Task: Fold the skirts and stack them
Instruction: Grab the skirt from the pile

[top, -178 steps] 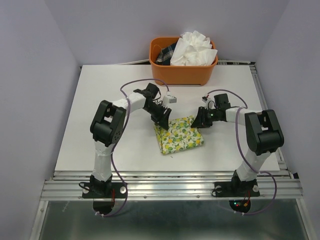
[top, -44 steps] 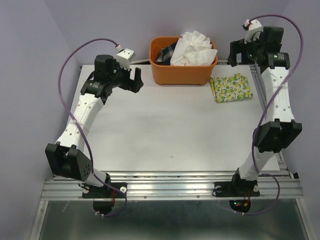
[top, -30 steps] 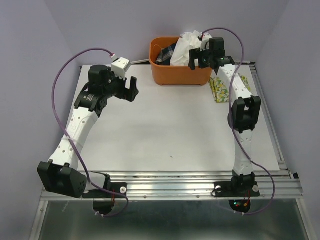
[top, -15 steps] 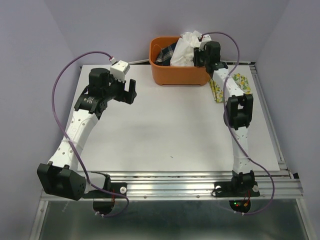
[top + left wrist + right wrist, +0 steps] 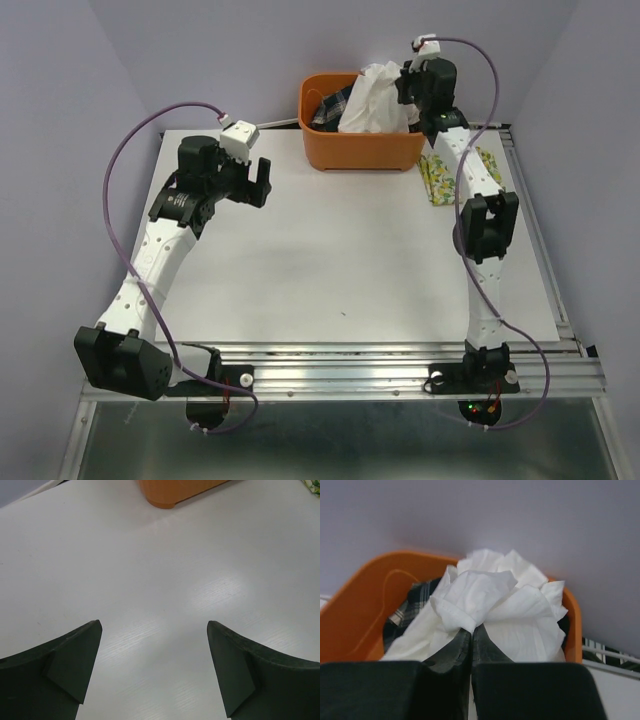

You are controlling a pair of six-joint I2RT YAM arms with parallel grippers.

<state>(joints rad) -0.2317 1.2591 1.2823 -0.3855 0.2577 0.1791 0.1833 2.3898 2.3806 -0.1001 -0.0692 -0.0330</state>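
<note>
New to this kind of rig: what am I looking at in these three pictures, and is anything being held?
Two robot arms, left and right, are bolted at the near edge of a white table, each ending in a two-finger gripper. The wide picture looks down from above and behind them. The other two come from wrist cameras, so the dark shapes at the bottom are each gripper's own fingers. The left gripper is open over bare table, holding nothing. The right gripper is shut on the white skirt, crumpled in the orange basket beside a dark plaid cloth. A folded lemon-print skirt lies on the table right of the basket.
</note>
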